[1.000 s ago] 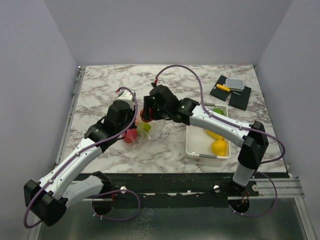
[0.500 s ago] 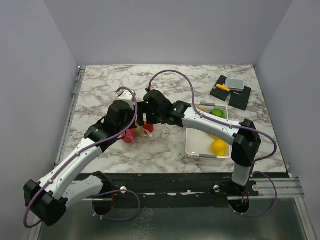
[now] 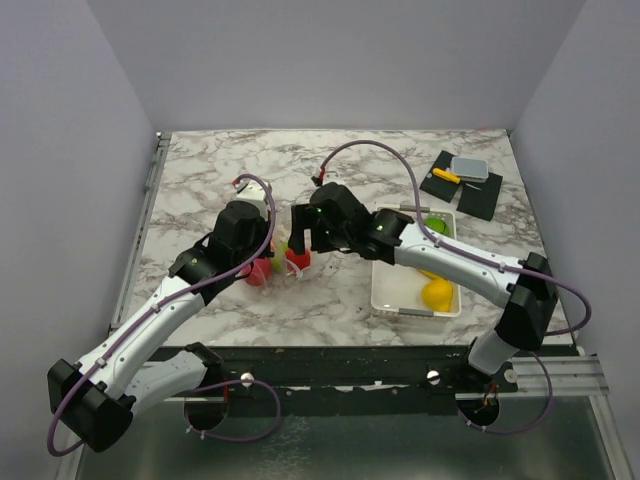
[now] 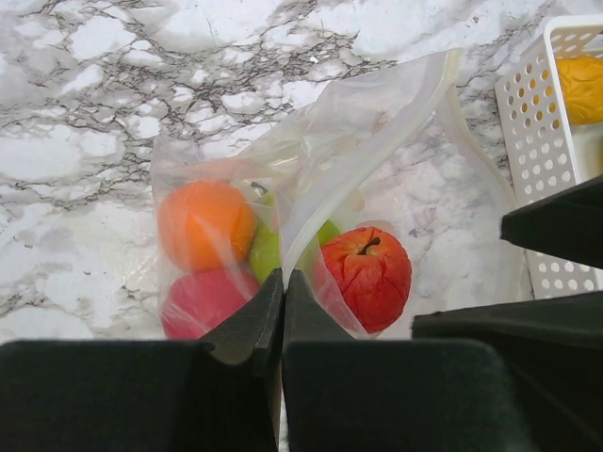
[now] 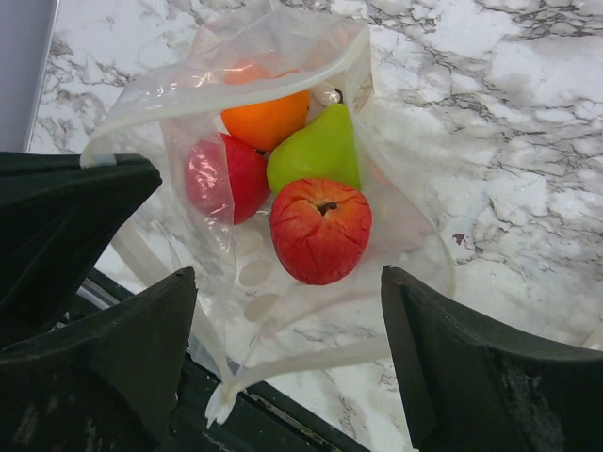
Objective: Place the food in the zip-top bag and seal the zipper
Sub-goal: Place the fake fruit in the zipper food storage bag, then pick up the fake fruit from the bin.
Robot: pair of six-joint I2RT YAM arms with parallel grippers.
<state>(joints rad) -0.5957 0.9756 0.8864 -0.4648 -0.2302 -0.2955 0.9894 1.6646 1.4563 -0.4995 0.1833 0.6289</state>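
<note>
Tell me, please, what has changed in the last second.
The right gripper opened its fingers wider and let go of the red apple, which now lies in the mouth of the zip-top bag; that arm's elbow swung rightward. The left gripper stayed shut on the bag's edge, and the white basket did not move.

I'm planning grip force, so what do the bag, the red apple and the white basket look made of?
Zip-top bag: thin clear plastic film, glossy; it crinkles and fruit shows through. Red apple: probably moulded plastic, shiny, with highlights and ridged skin. White basket: stiff-looking plastic, matte, with rows of holes.
</note>
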